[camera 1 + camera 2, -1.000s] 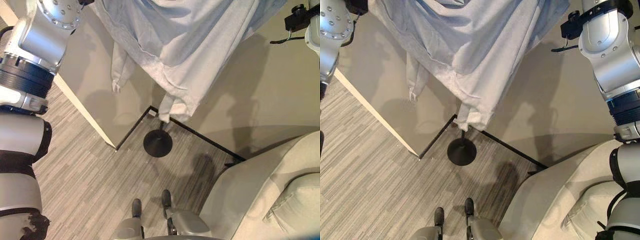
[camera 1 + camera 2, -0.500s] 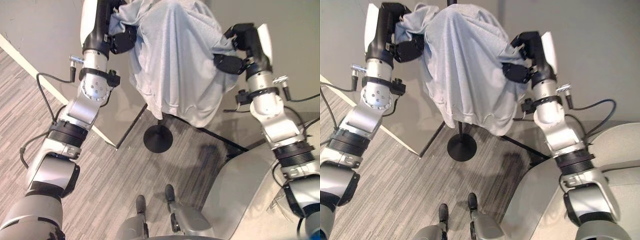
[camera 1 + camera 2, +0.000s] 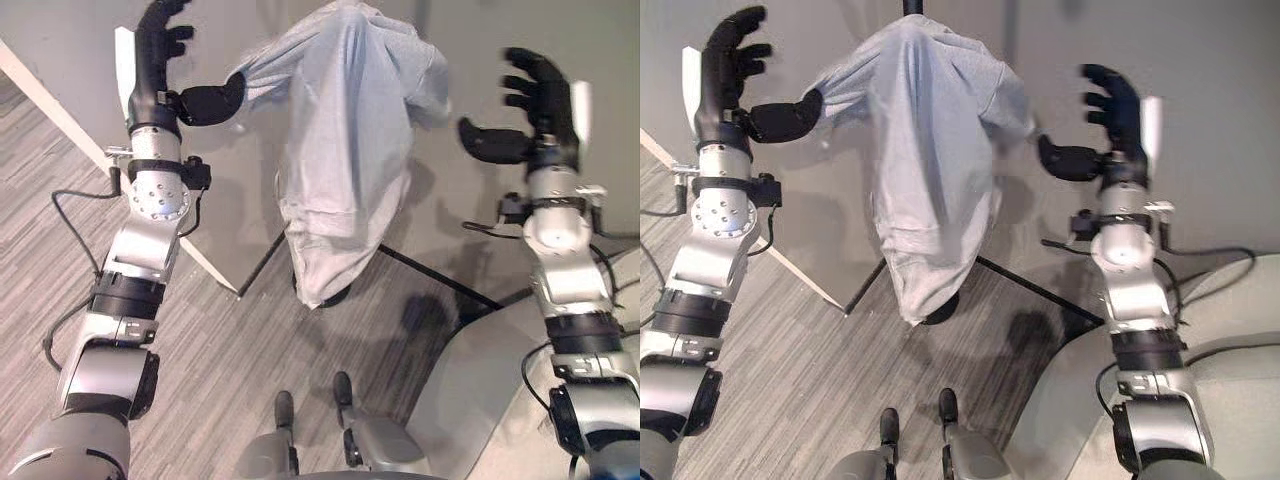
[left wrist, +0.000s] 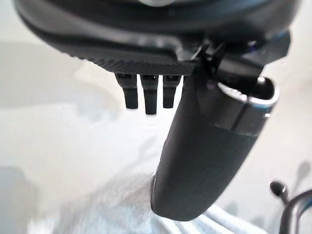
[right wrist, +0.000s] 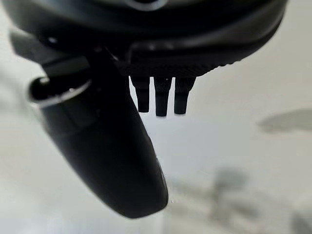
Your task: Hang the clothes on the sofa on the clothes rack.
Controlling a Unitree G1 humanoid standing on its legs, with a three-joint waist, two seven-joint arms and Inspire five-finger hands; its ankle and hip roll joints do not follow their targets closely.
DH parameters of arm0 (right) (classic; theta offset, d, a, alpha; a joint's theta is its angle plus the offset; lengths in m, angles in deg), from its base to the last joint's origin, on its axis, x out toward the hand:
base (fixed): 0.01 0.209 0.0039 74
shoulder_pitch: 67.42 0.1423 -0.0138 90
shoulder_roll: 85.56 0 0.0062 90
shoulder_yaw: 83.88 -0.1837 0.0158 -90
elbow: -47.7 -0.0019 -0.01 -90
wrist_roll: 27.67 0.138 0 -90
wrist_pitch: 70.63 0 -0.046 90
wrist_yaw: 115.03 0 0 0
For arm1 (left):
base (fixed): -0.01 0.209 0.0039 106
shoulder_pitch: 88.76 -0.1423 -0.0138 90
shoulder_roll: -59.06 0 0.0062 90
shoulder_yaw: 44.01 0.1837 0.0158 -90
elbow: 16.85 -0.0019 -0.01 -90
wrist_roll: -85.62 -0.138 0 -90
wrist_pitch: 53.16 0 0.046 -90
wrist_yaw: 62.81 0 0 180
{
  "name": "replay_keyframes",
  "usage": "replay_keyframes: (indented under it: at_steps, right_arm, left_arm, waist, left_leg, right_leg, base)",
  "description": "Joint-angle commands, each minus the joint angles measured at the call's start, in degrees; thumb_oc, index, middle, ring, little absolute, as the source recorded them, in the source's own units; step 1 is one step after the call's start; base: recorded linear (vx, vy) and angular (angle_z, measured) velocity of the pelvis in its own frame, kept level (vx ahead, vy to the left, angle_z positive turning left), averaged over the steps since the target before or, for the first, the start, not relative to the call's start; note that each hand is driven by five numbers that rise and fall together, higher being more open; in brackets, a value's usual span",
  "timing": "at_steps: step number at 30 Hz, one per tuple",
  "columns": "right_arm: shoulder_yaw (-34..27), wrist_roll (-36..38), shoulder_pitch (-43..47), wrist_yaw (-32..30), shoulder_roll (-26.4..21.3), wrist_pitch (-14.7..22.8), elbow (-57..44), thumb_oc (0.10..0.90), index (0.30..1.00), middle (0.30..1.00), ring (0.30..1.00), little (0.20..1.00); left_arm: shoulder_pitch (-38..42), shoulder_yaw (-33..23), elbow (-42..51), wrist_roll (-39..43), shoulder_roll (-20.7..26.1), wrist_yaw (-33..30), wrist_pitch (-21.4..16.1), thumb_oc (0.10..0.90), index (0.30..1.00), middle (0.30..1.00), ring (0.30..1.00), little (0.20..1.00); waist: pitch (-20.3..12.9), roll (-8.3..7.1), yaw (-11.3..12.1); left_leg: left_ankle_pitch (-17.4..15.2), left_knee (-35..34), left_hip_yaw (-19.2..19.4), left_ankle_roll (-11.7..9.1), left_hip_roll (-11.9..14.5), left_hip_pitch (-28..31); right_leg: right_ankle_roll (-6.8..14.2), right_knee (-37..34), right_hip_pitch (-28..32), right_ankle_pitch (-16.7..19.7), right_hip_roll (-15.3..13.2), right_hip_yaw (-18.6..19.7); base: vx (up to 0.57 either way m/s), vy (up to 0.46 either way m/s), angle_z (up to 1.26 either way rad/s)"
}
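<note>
Hanging over the top of the clothes rack [image 3: 916, 8], the pale grey garment [image 3: 930, 160] drapes down its pole. No writing is legible on it. Left hand [image 3: 160, 55] has half-bent fingers, thumb touching a sleeve; right hand [image 3: 535, 100] is spread, holding nothing, beside the other sleeve. Sofa [image 3: 500, 400] sits lower right.

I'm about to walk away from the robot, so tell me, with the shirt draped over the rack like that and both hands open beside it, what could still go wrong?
1. The left hand has its thumb against the edge of the pale blue garment; pulling away could drag the cloth sideways off the rack.
2. The garment hangs draped over the top of the clothes rack with most of its cloth hanging loose along the pole, so it might slip.
3. The right hand is open close to the other edge and could snag it when lowered.
</note>
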Motion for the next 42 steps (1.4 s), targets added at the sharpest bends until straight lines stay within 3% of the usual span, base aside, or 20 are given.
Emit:
replay_keyframes:
  at_steps: [1,5,8,10,11,13,15,18,23,26,29,30,35,37,42]
  right_arm:
    - [-2.55,-1.54,-2.54,-0.87,-4.73,4.47,-5.45,0.800,0.900,0.900,0.900,0.900]
    - [-8.85,-2.58,-10.62,0.58,-0.28,4.87,-12.47,0.800,0.900,0.900,0.900,0.900]
    - [-12.52,-2.20,-19.00,4.57,6.18,5.22,-16.75,0.800,0.900,0.900,0.900,0.900]
    - [-13.29,-1.55,-21.32,5.85,8.56,5.15,-17.88,0.800,0.900,0.900,0.900,0.900]
    - [-13.61,0.80,-25.06,8.62,13.11,5.49,-16.40,0.800,0.900,0.900,0.900,0.900]
    - [-14.08,1.51,-27.19,10.08,14.59,5.45,-15.53,0.800,0.900,0.900,0.900,0.900]
    - [-14.57,1.49,-32.10,14.45,16.62,4.95,-7.75,0.800,0.900,0.900,0.900,0.900]
    - [-13.59,2.52,-33.36,16.41,18.89,4.45,-3.17,0.800,0.900,0.900,0.900,0.900]
    - [-11.39,1.97,-34.50,17.39,18.74,4.51,0.02,0.800,0.900,0.900,0.900,0.900]
    - [-8.37,-0.86,-37.01,19.28,18.41,4.78,6.77,0.800,0.900,0.900,0.900,0.900]
    - [-8.37,-0.86,-37.01,19.28,18.41,4.78,6.77,0.800,0.900,0.900,0.900,0.900]
    - [-5.76,-3.10,-37.67,19.65,18.60,4.93,19.07,0.800,0.900,0.900,0.900,0.900]
    - [-1.84,-6.29,-36.03,18.61,19.13,4.37,32.67,0.800,0.900,0.900,0.900,0.900]
    - [-0.28,-7.18,-35.03,17.94,19.03,4.05,35.50,0.800,0.900,0.900,0.900,0.900]
    - [2.39,-7.15,-33.02,17.78,19.96,4.11,37.52,0.800,0.900,0.900,0.900,0.900]
  left_arm:
    - [-1.80,-4.91,-0.16,-0.97,5.10,-1.42,-2.93,0.800,0.900,0.900,0.900,0.900]
    - [-12.37,-12.35,4.25,-1.81,3.84,-1.05,-2.92,0.800,0.900,0.900,0.900,0.900]
    - [-23.83,-19.32,7.13,-1.90,0.97,0.83,-2.47,0.800,0.900,0.900,0.900,0.900]
    - [-27.00,-20.96,7.91,-1.58,-0.76,1.35,-2.34,0.800,0.900,0.900,0.900,0.900]
    - [-32.16,-23.30,7.56,0.05,-4.53,3.01,-2.39,0.800,0.900,0.900,0.900,0.900]
    - [-35.02,-24.62,8.21,1.43,-7.23,4.19,-2.28,0.800,0.900,0.900,0.900,0.900]
    - [-42.74,-26.15,7.51,6.38,-15.29,9.91,-1.67,0.800,0.900,0.900,0.900,0.900]
    - [-42.32,-25.27,4.81,7.85,-15.90,10.66,-1.67,0.800,0.900,0.900,0.900,0.900]
    - [-41.18,-23.31,5.15,6.39,-14.27,10.51,-1.91,0.800,0.900,0.900,0.900,0.900]
    - [-42.58,-20.45,1.98,5.56,-16.09,12.08,-1.22,0.800,0.900,0.900,0.900,0.900]
    - [-42.58,-20.45,1.98,5.56,-16.09,12.08,-1.22,0.800,0.900,0.900,0.900,0.900]
    - [-44.45,-17.61,-5.27,6.09,-21.11,15.01,-0.21,0.800,0.900,0.900,0.900,0.900]
    - [-45.86,-13.13,-18.33,0.80,-22.46,15.83,0.25,0.800,0.900,0.900,0.900,0.900]
    - [-46.02,-13.13,-24.51,1.33,-24.35,16.05,0.35,0.800,0.900,0.900,0.900,0.900]
    - [-45.53,-9.64,-31.94,-1.73,-22.53,16.25,-0.13,0.800,0.900,0.900,0.900,0.900]
  waist:
    - [-9.95,-0.18,1.86]
    - [-10.77,0.04,2.03]
    - [-11.14,0.40,2.06]
    - [-11.49,0.54,2.00]
    - [-11.72,0.87,1.94]
    - [-11.94,1.27,1.84]
    - [-12.93,2.09,1.51]
    - [-13.38,2.43,1.25]
    - [-12.99,2.10,1.34]
    - [-13.10,1.89,1.42]
    - [-13.10,1.89,1.42]
    - [-13.35,1.96,1.36]
    - [-13.05,1.92,1.85]
    - [-12.94,2.11,2.03]
    - [-12.74,2.04,2.65]
  left_leg:
    - [-6.65,0.30,0.83,0.95,2.80,4.17]
    - [-6.65,0.30,0.90,0.92,2.79,4.26]
    - [-6.45,0.30,1.14,0.92,2.82,4.23]
    - [-6.36,0.30,1.08,0.91,2.81,4.18]
    - [-6.10,0.30,1.09,0.95,2.76,3.98]
    - [-6.44,0.30,1.12,0.93,3.02,4.22]
    - [-6.00,0.30,1.36,1.07,2.94,3.54]
    - [-5.81,0.30,1.24,0.98,2.86,3.10]
    - [-5.73,0.30,1.18,0.83,3.00,3.06]
    - [-5.64,0.30,1.42,0.75,3.22,3.03]
    - [-5.64,0.30,1.42,0.75,3.22,3.03]
    - [-5.41,0.30,1.58,0.76,3.17,2.93]
    - [-5.23,0.30,1.60,0.75,3.23,2.66]
    - [-5.08,0.30,1.50,0.76,3.16,2.40]
    - [-4.97,0.30,1.47,0.70,3.13,2.09]
  right_leg:
    - [3.00,0.14,-2.11,-4.74,-7.16,1.70]
    - [2.77,0.14,-2.28,-4.39,-7.38,1.59]
    - [2.64,0.14,-2.42,-3.98,-7.74,1.29]
    - [2.61,0.14,-2.50,-3.85,-7.80,1.22]
    - [2.57,0.14,-2.67,-3.64,-8.00,1.14]
    - [2.56,0.14,-2.40,-3.95,-7.94,0.92]
    - [2.66,0.14,-3.02,-3.65,-8.42,0.67]
    - [2.75,0.14,-3.38,-3.41,-8.65,0.83]
    - [2.75,0.14,-3.25,-3.27,-8.60,0.95]
    - [2.60,0.14,-3.56,-3.37,-8.76,0.57]
    - [2.60,0.14,-3.56,-3.38,-8.76,0.57]
    - [2.70,0.14,-3.62,-3.19,-9.02,0.56]
    - [2.90,0.14,-3.54,-3.30,-9.34,0.38]
    - [3.00,0.14,-3.57,-3.32,-9.41,0.42]
    - [3.06,0.14,-3.60,-3.42,-9.61,0.46]
  base:
    - [-0.01,-0.003,-0.03]
    - [-0.01,0.003,-0.02]
    - [-0.04,0.022,-0.06]
    - [-0.04,0.025,0.03]
    - [-0.06,0.037,0.09]
    - [-0.03,0.043,0.15]
    - [-0.07,0.072,0.20]
    - [-0.04,0.043,0.11]
    - [-0.01,0.005,0.05]
    - [-0.01,-0.003,-0.01]
    - [-0.01,0.011,-0.05]
    - [-0.02,0.038,-0.10]
    - [0.00,0.009,-0.01]
    - [0.00,0.000,0.00]
    - [0.00,0.000,0.00]
